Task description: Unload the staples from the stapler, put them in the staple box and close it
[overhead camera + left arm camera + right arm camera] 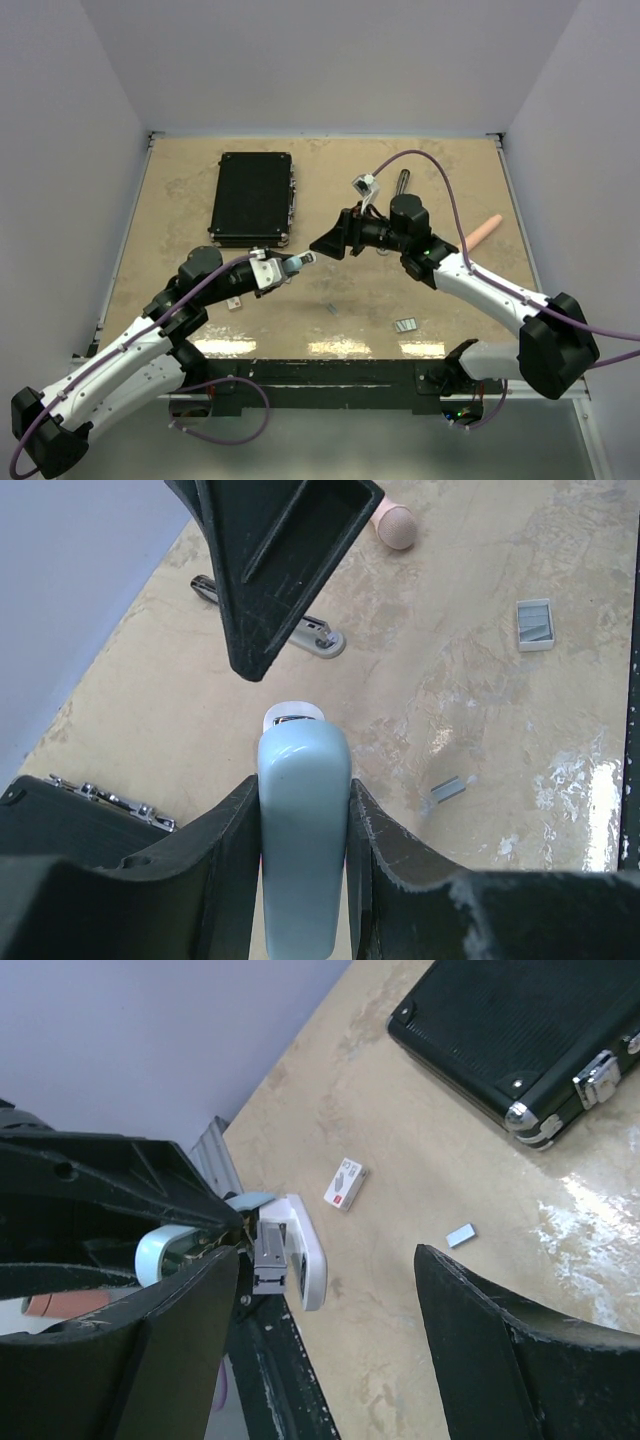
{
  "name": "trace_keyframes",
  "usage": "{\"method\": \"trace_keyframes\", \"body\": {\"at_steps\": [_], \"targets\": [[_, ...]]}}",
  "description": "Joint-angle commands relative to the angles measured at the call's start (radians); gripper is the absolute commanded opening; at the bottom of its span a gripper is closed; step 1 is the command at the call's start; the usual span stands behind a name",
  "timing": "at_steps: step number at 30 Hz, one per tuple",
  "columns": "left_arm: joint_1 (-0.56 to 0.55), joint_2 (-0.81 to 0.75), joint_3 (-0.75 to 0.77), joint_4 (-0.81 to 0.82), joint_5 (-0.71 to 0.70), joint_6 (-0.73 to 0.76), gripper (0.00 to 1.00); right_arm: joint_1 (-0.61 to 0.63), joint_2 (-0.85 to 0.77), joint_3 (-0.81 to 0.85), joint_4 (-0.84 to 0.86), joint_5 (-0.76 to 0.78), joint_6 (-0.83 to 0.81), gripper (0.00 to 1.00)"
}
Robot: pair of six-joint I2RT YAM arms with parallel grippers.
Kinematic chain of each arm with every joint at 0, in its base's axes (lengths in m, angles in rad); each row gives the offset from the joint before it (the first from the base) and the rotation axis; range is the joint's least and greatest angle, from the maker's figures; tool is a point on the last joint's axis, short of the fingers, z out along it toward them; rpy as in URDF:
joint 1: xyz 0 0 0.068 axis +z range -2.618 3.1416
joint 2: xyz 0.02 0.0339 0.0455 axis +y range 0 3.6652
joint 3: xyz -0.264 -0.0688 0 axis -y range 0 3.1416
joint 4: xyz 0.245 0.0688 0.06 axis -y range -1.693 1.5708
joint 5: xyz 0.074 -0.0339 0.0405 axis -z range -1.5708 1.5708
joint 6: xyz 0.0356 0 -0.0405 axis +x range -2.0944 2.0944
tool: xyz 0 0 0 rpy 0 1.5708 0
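My left gripper (283,268) (303,792) is shut on a light-blue stapler (303,850) and holds it above the table. In the right wrist view the stapler (300,1250) shows a white base and a grey metal magazine (268,1255). My right gripper (326,243) (325,1260) is open, and the stapler's front end sits between its fingers, close to the left one. One of its fingers (270,560) hangs just over the stapler's tip. A short grey staple strip (331,309) (448,789) lies on the table. A block of staples (406,325) (535,625) lies further right.
A flat black case (252,197) (520,1030) lies at the back left. A slim grey metal tool (404,182) (300,630) and a pink cylinder (483,231) (397,525) lie at the back right. A small white box (236,304) (346,1182) lies near the left arm.
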Motion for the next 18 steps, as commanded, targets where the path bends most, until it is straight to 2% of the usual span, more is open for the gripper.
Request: {"method": "trace_keyframes", "body": {"at_steps": [1, 6, 14, 18], "targets": [[-0.003, -0.016, 0.023, 0.048, 0.000, -0.020, 0.00, -0.003, 0.001, -0.012, 0.036, -0.103, -0.015, 0.76], [-0.003, -0.015, 0.020, 0.057, 0.000, -0.028, 0.00, -0.003, 0.038, -0.031, 0.069, -0.153, -0.021, 0.82], [-0.003, -0.002, 0.022, 0.077, 0.012, -0.036, 0.00, -0.001, 0.125, -0.038, 0.135, -0.189, 0.008, 0.81], [-0.003, -0.011, 0.020, 0.106, 0.018, -0.053, 0.00, 0.000, 0.175, -0.060, 0.226, -0.202, 0.052, 0.80]]}}
